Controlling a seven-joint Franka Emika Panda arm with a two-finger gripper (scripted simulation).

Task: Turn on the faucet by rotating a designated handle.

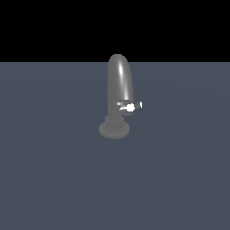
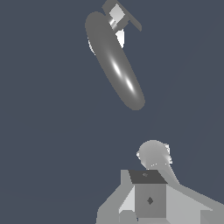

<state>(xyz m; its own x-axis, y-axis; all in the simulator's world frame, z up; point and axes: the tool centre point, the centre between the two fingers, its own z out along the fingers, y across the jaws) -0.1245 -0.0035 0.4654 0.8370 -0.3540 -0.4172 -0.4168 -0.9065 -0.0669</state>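
Whether the jaws are spread or pressed together we cannot tell: the wrist view shows only pale, blocky parts of the gripper [image 2: 148,199], and the exterior view shows none of it. The handle [image 1: 130,107], a thin silver-white lever with a rounded knob, juts from the pipe just right of frame centre. We judge it light, stiff and slick, best pushed near the knob. The faucet [image 1: 119,85] is glossy, dark-grey and arched, on a round stepped base [image 1: 114,129], on a matte slate-blue surface [image 1: 54,170].
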